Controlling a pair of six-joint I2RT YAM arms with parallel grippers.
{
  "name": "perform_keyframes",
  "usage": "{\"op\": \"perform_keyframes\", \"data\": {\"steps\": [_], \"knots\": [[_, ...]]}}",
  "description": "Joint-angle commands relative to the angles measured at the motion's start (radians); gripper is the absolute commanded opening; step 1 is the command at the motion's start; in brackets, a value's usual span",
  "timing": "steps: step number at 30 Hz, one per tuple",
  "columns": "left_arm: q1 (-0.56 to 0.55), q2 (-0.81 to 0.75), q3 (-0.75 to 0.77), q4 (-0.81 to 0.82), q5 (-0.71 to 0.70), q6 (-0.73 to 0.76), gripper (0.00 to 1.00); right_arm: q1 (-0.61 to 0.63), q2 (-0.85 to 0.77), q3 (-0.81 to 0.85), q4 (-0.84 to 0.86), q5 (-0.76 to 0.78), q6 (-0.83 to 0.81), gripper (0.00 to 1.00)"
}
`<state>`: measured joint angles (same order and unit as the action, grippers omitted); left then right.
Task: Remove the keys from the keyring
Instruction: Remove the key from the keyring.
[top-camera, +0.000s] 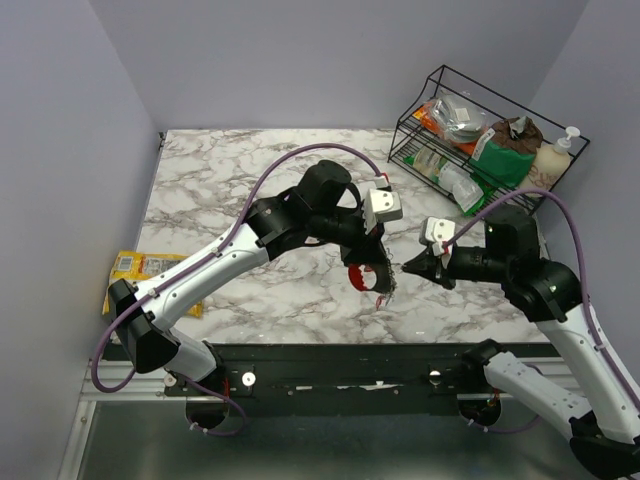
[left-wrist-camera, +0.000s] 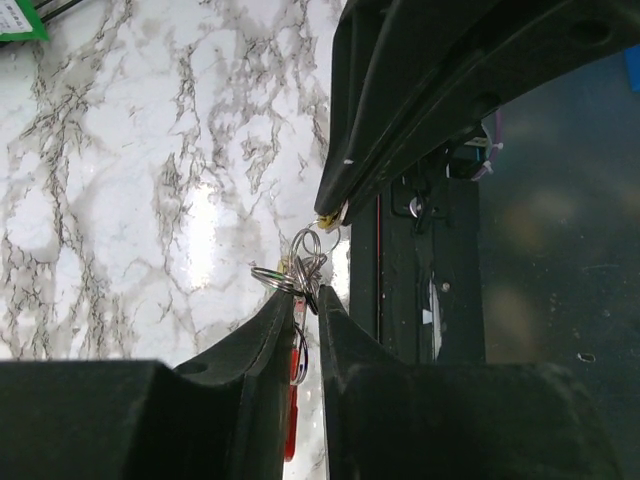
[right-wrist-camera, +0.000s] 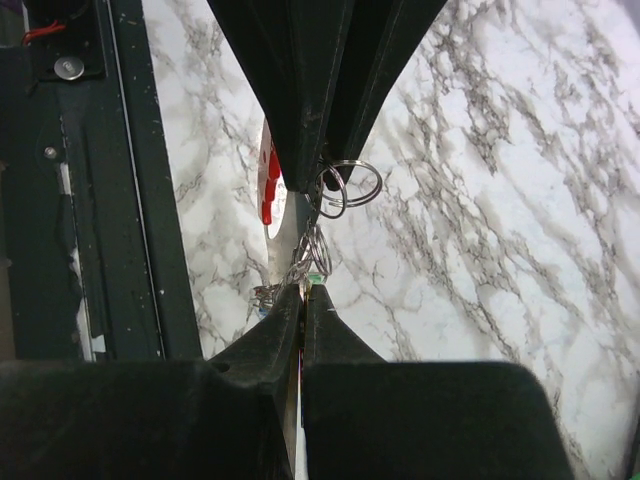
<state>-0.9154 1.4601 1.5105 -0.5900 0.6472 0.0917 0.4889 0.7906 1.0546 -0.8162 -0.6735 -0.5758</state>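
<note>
Left gripper clamped the red keyring over the table. Just right, the right gripper, nearly closed, pinched a ring. Packet print unreadable.

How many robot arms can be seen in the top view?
2. The left arm reaches in from the lower left; the right arm comes from the lower right. They meet over the table. None seems hidden.
</note>
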Motion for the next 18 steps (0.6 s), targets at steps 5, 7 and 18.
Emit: {"op": "perform_keyframes", "data": {"steps": [5,7,18], "knots": [[0.003,-0.009,0.002,0.018,-0.020,0.000,0.35,-0.004,-0.044,0.091,-0.017,0.015,0.002,0.01],[0.004,-0.004,0.002,0.018,-0.020,0.002,0.41,-0.004,-0.042,0.100,-0.027,-0.001,0.001,0.01],[0.003,-0.014,0.030,-0.005,0.055,0.006,0.71,-0.004,-0.019,0.088,-0.031,-0.018,-0.004,0.01]]}}
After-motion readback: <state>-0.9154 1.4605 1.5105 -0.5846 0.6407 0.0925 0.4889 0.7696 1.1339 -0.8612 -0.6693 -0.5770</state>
